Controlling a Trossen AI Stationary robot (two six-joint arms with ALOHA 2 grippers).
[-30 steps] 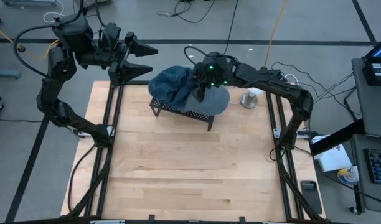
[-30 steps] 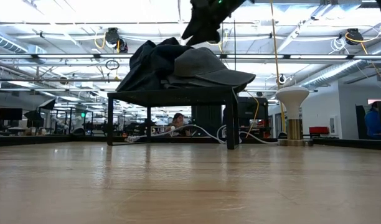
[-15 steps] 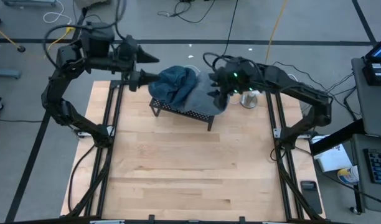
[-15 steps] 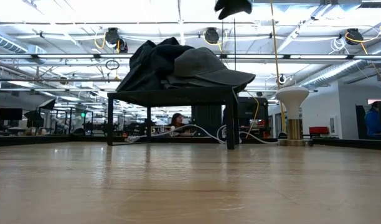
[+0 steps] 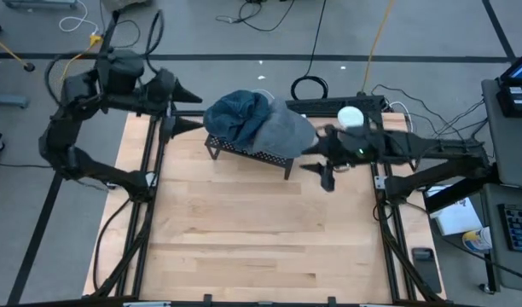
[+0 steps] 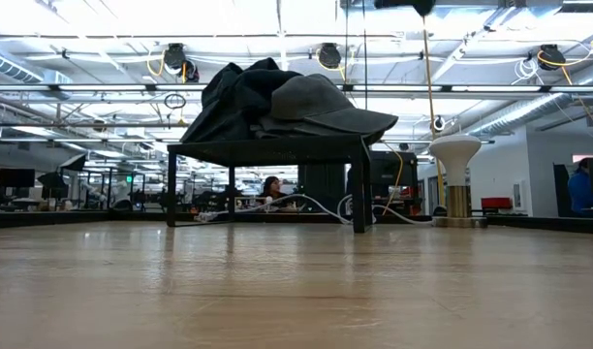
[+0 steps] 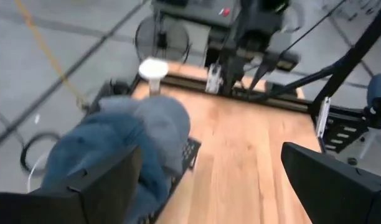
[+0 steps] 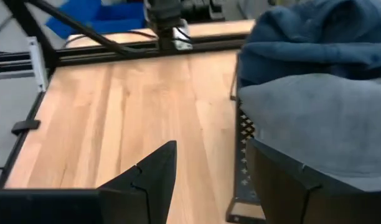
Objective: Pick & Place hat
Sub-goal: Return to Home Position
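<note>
Blue caps (image 5: 257,124) are lying stacked on black shelf (image 5: 248,152) on wooden table (image 5: 244,239); left gripper (image 5: 191,109) and right gripper (image 5: 316,168) are hovering either side, fingers spread, empty.

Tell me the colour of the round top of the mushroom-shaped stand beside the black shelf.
White. The mushroom-shaped stand shows it best in the high view.

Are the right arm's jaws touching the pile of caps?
Apart. The high view shows the right gripper hanging to the right of the caps, with open air between.
</note>
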